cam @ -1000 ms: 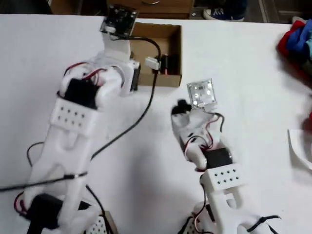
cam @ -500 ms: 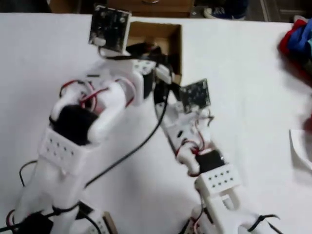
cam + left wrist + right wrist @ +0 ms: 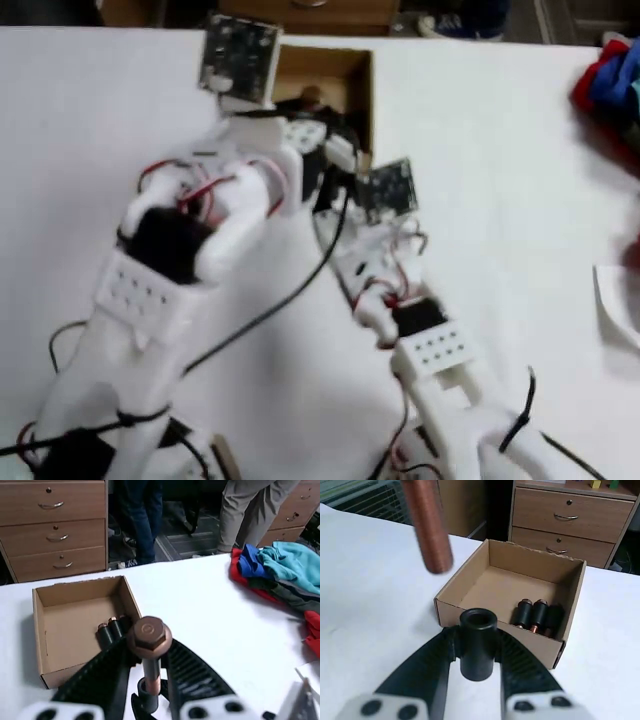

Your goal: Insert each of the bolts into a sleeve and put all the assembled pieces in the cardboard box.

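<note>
Bolt (image 3: pixel 149 636): one, copper, hex head, pinched upright in the left gripper (image 3: pixel 149 655) jaws. Sleeve (image 3: pixel 478 655): one, black, open end up, pinched upright in the right gripper (image 3: pixel 477 639) jaws. Bolt tip hangs near the sleeve mouth, above it and off to one side, not inside. Cardboard box (image 3: pixel 447 612): one, on the white desk (image 3: pixel 365 580) just beyond both grippers. Three assembled pieces (image 3: pixel 536 615) lie side by side inside, against one wall; two show copper ends.
</note>
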### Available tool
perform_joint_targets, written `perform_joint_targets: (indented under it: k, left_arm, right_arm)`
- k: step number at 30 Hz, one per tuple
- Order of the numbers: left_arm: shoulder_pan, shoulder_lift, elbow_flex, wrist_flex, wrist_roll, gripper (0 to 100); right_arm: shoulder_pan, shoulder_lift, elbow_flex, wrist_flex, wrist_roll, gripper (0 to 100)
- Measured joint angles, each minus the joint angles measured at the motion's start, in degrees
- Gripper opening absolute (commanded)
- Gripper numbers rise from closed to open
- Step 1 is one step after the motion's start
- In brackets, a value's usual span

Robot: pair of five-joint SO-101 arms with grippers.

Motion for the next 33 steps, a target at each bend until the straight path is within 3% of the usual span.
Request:
perform_joint_targets:
  k: [33]
  left_arm:
    - [2.7,3.5,0.0,-1.7,0.0,3]
  right_arm:
    - [-0.4,-7.2,-0.1,4.0,3.1,2.2]
